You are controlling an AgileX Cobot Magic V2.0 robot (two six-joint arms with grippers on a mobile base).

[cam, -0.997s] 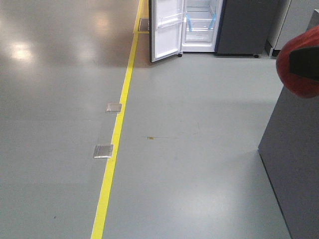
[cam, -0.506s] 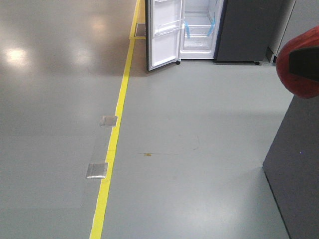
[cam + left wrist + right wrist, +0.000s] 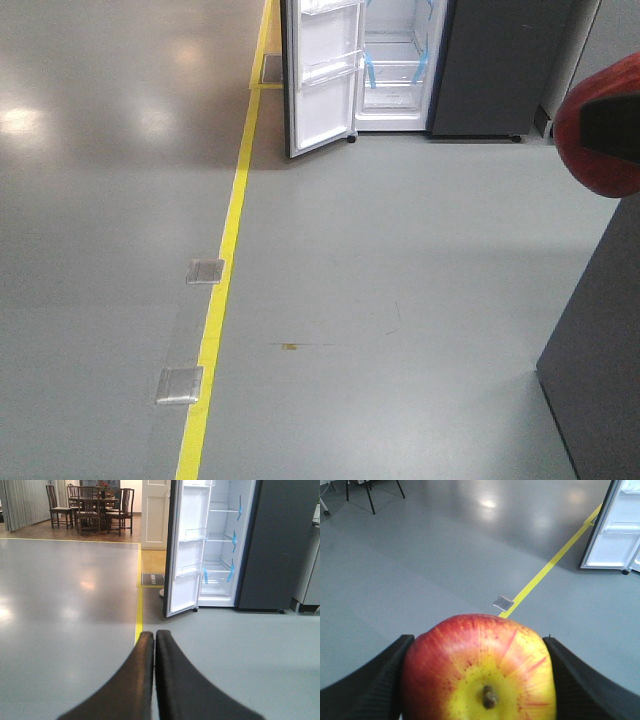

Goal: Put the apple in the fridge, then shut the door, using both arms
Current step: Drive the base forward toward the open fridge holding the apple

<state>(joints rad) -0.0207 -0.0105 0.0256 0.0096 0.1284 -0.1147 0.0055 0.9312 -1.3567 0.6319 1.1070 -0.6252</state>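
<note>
The red apple (image 3: 477, 672), yellow around its stem, fills the bottom of the right wrist view, and my right gripper (image 3: 476, 645) is shut on it, one finger on each side. In the front view the apple (image 3: 590, 150) shows at the right edge with a black finger across it. The fridge (image 3: 400, 60) stands far ahead, white inside with blue tape, its door (image 3: 320, 80) swung open to the left. The left wrist view also shows the fridge (image 3: 222, 550) and door (image 3: 187, 555), with my left gripper (image 3: 154, 636) shut and empty, high over the floor.
A yellow floor line (image 3: 215, 320) runs toward the fridge, with two metal floor plates (image 3: 205, 271) beside it. A dark grey counter side (image 3: 600, 380) stands close on the right. The fridge's other door, dark grey (image 3: 500, 70), is closed. Chairs and a table (image 3: 90, 507) stand far back left.
The fridge and floor marks have slid down and nearer in the front view, so the base has rolled toward the fridge. The apple stays held in the right gripper.
</note>
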